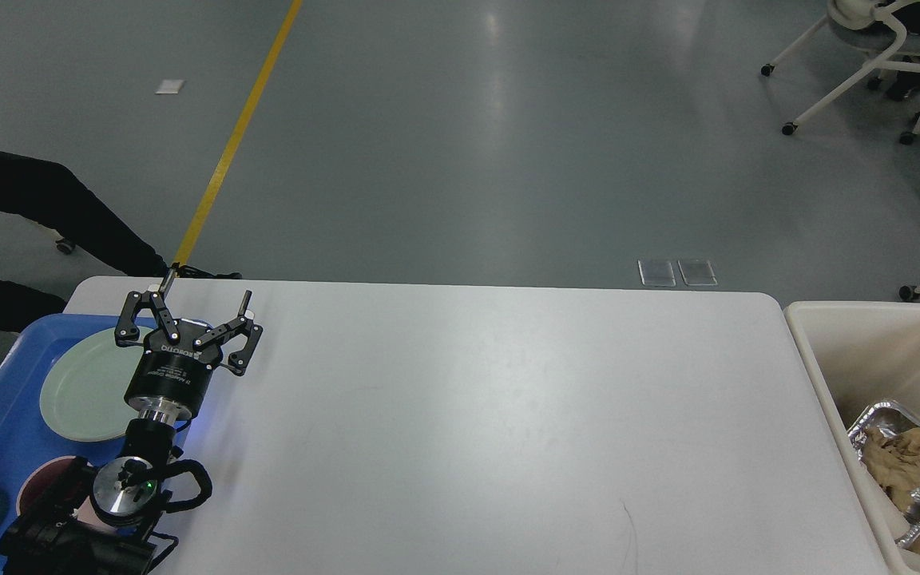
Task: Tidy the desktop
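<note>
Here the left gripper hangs empty with its fingers spread, over the seam between the blue tray and the white desktop, which fills the middle and looks bare. Only the tip of the right gripper is in view, at the right edge. To finish well, I judge the arm should lift straight clear of the tray. One pale green plate and one pinkish cup sit in the tray; at the right, one cream bin holds one foil container of crumpled paper.
</note>
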`<state>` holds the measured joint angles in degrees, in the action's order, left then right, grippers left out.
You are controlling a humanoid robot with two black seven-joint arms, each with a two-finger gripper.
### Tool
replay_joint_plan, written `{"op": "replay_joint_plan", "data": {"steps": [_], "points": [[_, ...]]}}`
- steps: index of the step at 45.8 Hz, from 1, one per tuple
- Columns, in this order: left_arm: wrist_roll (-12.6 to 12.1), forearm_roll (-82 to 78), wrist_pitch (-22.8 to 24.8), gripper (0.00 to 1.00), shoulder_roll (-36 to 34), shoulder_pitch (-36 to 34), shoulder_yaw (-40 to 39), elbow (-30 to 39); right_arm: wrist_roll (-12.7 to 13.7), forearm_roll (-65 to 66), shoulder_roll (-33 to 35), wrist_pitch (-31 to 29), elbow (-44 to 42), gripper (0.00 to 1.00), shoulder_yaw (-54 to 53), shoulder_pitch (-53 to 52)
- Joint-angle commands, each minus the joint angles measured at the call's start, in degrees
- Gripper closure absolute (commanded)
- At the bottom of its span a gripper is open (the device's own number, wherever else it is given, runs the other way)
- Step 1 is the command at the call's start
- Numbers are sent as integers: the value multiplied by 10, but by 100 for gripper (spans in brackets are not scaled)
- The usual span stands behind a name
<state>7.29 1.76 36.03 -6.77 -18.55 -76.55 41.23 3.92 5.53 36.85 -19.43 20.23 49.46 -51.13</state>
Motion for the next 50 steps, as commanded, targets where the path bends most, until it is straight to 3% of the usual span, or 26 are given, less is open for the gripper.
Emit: {"op": "replay_joint_plan", "data": {"steps": [1,9,15,16,17,21,31,50], "points": [[0,0,0,3,0,0,0,0,-1,-1,-88,35,-155,100,-50,131],[0,0,0,3,0,0,0,0,1,-6,-149,121,-201,100,-57,193],[0,0,0,3,0,0,0,0,1,-13,-148,137,-201,100,-59,204],[0,0,0,3,0,0,0,0,1,-13,-147,137,-201,94,-59,205],[0,0,0,3,0,0,0,0,1,-14,-146,138,-201,82,-59,205],[0,0,0,3,0,0,0,0,-1,-14,-148,153,-200,1,-60,205],[0,0,0,3,0,0,0,0,-1,-14,-155,168,-194,0,-85,203],[0,0,0,3,0,0,0,0,-8,-13,-138,174,-168,0,-314,174]]}}
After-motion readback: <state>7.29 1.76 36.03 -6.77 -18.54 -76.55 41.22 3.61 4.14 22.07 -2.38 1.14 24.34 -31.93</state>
